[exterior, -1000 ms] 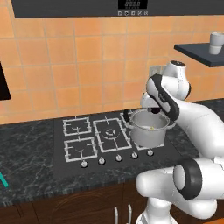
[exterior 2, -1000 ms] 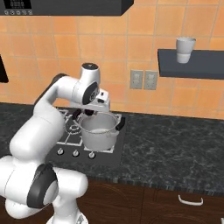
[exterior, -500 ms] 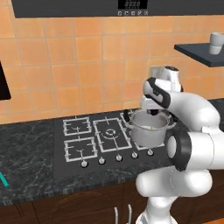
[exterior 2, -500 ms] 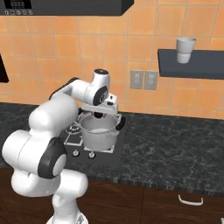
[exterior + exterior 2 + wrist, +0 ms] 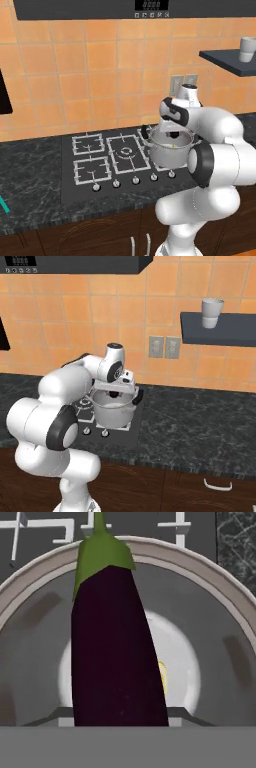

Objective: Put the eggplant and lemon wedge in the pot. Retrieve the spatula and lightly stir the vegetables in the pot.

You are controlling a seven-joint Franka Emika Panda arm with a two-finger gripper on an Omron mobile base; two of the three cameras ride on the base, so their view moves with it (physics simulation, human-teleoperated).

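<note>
hanging over the pot's mouth, the claw point(image 5: 172, 134) carries the eggplant point(image 5: 115, 647); its fingertips show on both sides of the fruit in the hand view, and the eggplant stays up with nothing under it, so the claw is judged clamped on it. seen from the hand, the eggplant's long axis runs straight away from the claw, the dark purple body nearest and the green cap with its stem at the far end, reaching to the pot's far rim. directly beneath it lies the pot point(image 5: 220, 607), its pale bottom showing on both sides of the fruit, so the eggplant sits above the opening and not off to one side.

just beside the eggplant's edge, low on the pot's bottom, a small yellow sliver point(image 5: 162, 677) peeks out; that is likely the lemon wedge, already inside. the coming move turns on this one line-up: with the fruit centred over the opening, letting go should drop it into the pot, though the cap end near the rim could clip it.

beyond the pot are the stove grates point(image 5: 45, 529) and the dark marbled tabletop point(image 5: 237, 542).

no brand, label or readable writing shows on the pot or the eggplant; the display point(image 5: 150, 5) high above the pot is too small to read.
</note>
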